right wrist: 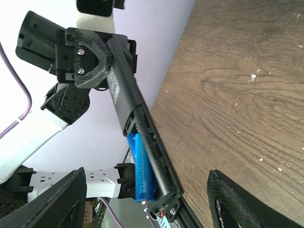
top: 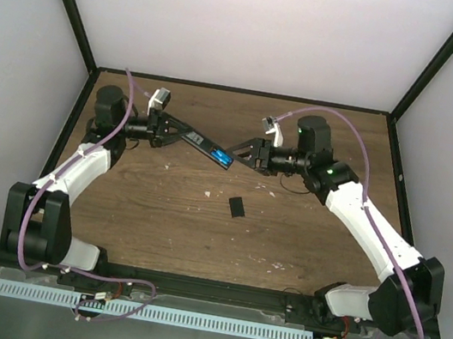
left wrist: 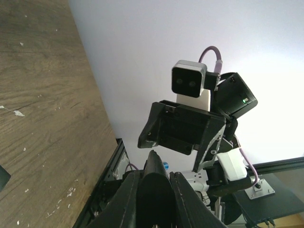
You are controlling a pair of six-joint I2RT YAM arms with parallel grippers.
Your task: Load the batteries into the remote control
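Note:
My left gripper (top: 170, 131) is shut on one end of the slim black remote control (top: 200, 143) and holds it above the table, slanting towards the middle. Two blue batteries (top: 225, 160) lie side by side in the open slot at its free end. The right wrist view shows the batteries (right wrist: 144, 166) in the slot of the remote (right wrist: 124, 95). My right gripper (top: 241, 151) is partly open around that end, its fingers (right wrist: 52, 202) apart from the remote. In the left wrist view my left gripper (left wrist: 154, 175) clamps the remote (left wrist: 155, 183).
A small squarish black cover piece (top: 237, 207) lies on the wooden table (top: 166, 220) near the middle, below the grippers. Small pale crumbs dot the wood. Black frame rails run along the table's edges.

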